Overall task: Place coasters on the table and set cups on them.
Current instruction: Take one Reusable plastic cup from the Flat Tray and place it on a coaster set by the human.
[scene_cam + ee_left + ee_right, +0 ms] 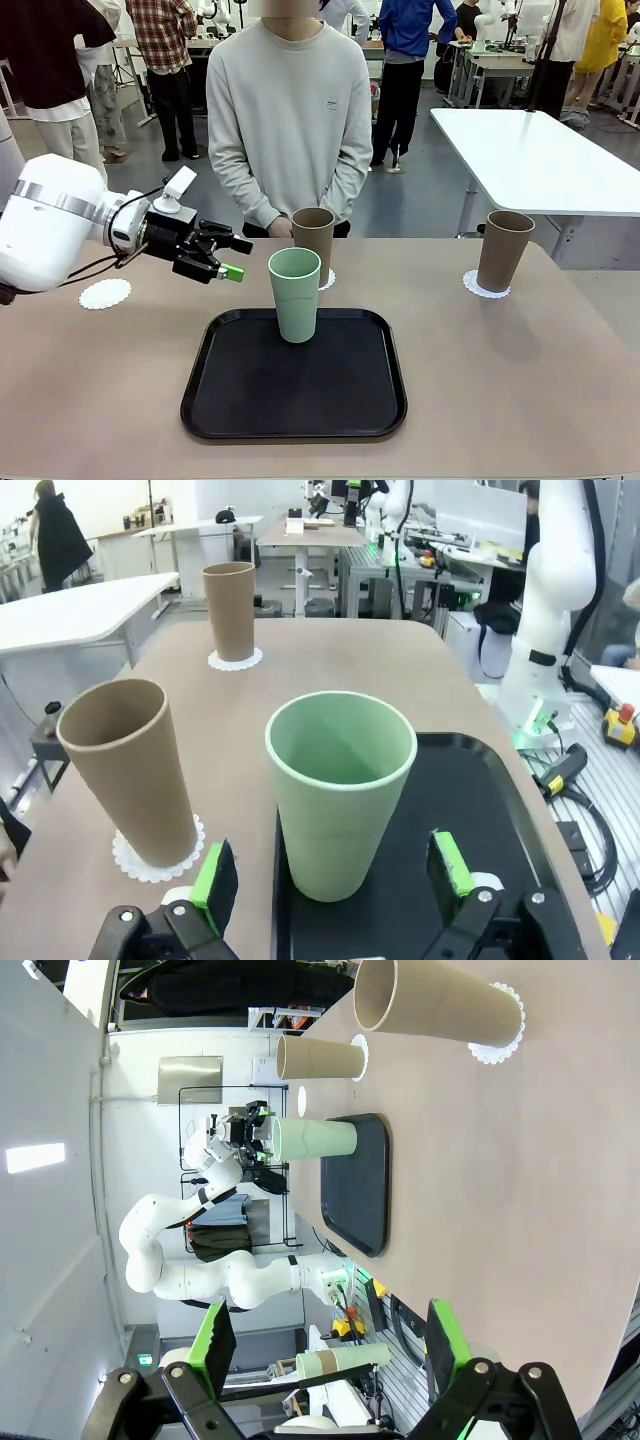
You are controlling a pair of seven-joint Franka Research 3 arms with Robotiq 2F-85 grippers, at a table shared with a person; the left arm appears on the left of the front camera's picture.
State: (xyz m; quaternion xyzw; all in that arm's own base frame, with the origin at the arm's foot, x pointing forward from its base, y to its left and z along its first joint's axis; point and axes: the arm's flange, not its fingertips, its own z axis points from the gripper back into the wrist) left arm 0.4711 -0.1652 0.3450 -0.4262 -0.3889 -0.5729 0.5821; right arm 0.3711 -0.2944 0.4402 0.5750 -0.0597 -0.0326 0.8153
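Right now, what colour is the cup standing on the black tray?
Pale mint green; the cup shows best in the left wrist view.

The beige tabletop (pixel 520 380) carries a black tray (pixel 295 400). Left of the tray lies a bare doily (pixel 105 293); behind and right of it, two more doilies (pixel 486 288) under brown cups (pixel 504 249).

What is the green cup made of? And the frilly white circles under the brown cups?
The green cup looks like matte plastic, maybe a fibre mix: smooth, thick rim, no shine. The circles are doilies, probably thin paper: flat, white, with lacy scalloped edges. The brown cups share the green cup's dull finish, so likely the same stuff.
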